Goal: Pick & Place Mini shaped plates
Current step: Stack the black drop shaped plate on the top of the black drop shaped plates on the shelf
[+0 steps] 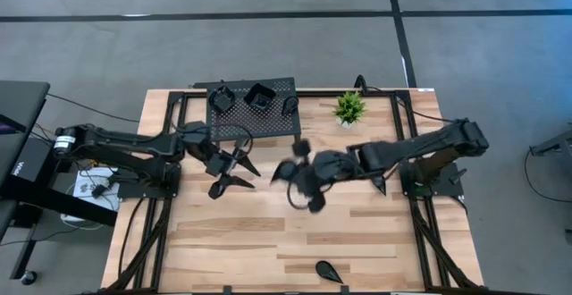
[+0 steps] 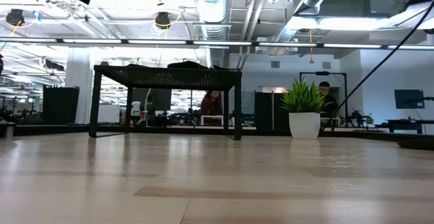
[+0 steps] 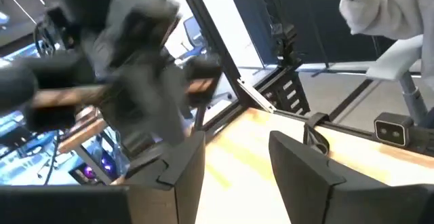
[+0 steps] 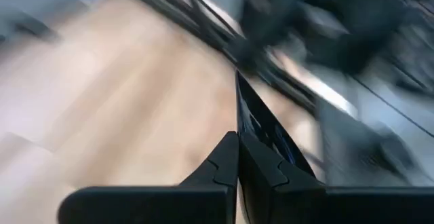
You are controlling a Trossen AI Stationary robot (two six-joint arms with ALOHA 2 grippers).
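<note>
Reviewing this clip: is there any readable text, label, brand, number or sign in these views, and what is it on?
None can be read.
Black equipment left of the table, high view: white vertical mark, too small to read.
Wall screen in the room, low view: no legible content.
Both wrist views: blurred, no text visible.

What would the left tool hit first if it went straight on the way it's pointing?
The left tool would probably meet the right arm's dark two-finger tool, facing it over the wooden table; height unclear.
</note>
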